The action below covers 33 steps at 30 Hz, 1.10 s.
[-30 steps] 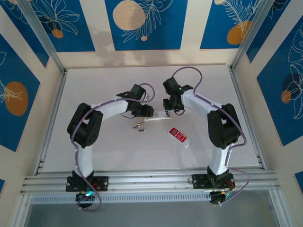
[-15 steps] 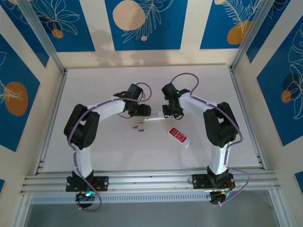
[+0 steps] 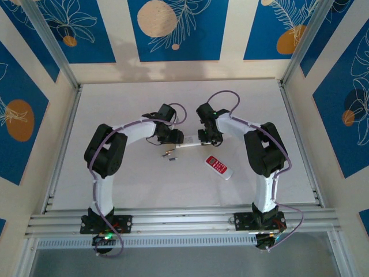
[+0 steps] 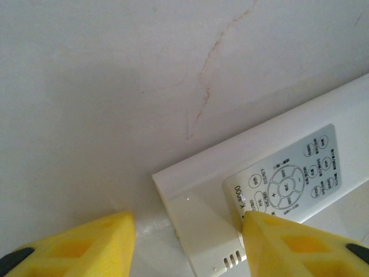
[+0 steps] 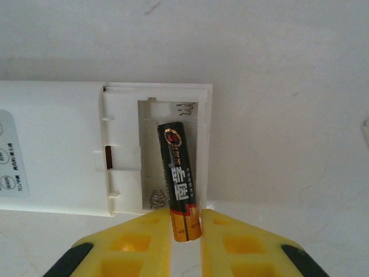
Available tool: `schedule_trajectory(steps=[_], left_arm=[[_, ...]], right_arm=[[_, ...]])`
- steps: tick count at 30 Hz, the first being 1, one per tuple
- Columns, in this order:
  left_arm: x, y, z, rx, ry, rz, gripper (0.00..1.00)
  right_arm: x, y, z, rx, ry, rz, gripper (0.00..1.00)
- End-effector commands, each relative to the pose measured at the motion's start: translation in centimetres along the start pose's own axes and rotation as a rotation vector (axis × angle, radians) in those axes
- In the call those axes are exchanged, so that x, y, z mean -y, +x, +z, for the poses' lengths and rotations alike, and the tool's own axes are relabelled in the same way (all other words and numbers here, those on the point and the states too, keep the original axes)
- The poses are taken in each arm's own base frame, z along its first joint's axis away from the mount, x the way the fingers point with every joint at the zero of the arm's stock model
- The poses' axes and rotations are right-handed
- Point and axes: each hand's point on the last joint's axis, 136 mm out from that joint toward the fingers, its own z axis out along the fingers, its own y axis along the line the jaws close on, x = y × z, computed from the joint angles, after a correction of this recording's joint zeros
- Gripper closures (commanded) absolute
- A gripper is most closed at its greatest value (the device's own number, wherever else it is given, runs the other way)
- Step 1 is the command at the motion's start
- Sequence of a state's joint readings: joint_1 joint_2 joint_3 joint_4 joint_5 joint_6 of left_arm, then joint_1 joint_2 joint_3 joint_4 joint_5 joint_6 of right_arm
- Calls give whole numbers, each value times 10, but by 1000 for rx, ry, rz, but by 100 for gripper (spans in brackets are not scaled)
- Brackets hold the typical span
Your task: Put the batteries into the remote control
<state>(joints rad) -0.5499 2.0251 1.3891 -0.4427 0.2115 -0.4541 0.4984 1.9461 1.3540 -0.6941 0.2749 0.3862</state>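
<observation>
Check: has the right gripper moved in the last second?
Yes. The right gripper has edged down in the top view, judged against the red remote, which stayed put.

A white table [image 3: 132, 190] forms the floor of the enclosure, its top marked by a thin brownish crack [image 4: 204, 69]. Behind the table and at both its sides stand cream walls [image 3: 233, 29] with blue panels [image 3: 196, 34] bearing white leaf drawings and peach discs [image 3: 157, 17]. Slanted metal posts [image 3: 51, 43] rise from the table's far corners, and grey aluminium rails [image 3: 184, 219] line its near edge. The light is soft and even.
</observation>
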Motion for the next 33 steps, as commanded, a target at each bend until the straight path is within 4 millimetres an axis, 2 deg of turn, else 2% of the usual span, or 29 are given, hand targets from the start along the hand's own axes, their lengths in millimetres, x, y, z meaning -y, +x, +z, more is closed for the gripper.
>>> schedule_trajectory(steps=[1, 18, 33], left_arm=[[-4, 5, 7, -38, 2, -7, 49], [-2, 7, 6, -30, 19, -30, 51], [2, 7, 1, -23, 27, -32, 53]], right_arm=[[-5, -6, -5, 11, 3, -15, 82], [-5, -5, -22, 18, -24, 5, 89], [12, -3, -16, -6, 20, 92, 89]])
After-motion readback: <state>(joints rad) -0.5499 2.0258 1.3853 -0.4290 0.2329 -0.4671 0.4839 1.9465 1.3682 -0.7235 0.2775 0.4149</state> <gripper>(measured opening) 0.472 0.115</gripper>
